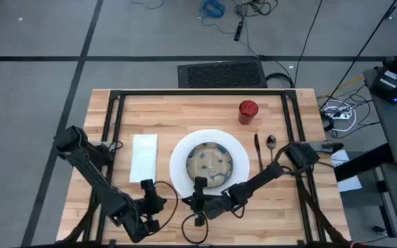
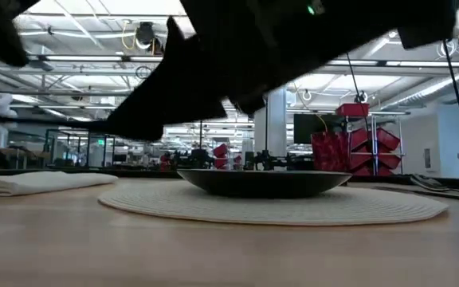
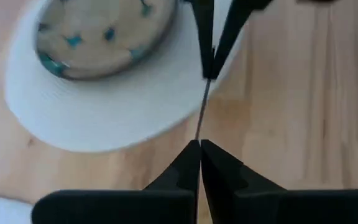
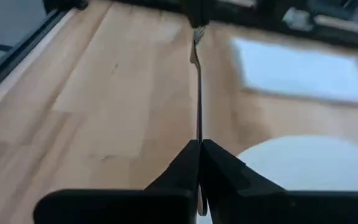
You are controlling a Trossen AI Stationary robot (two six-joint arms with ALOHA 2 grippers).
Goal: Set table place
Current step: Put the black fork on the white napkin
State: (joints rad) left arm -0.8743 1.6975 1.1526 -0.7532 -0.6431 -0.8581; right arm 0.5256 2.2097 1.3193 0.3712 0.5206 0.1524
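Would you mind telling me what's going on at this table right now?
The robot is setting a place. Both grippers, the left gripper and the right gripper, are shut on one thin cutlery piece near the plate's front edge, apparently a handover. The bowl, napkin, knife, spoon and red cup are already laid.

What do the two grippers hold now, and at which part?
Both hold one thin metal utensil: left gripper at one end, right gripper at the other end.
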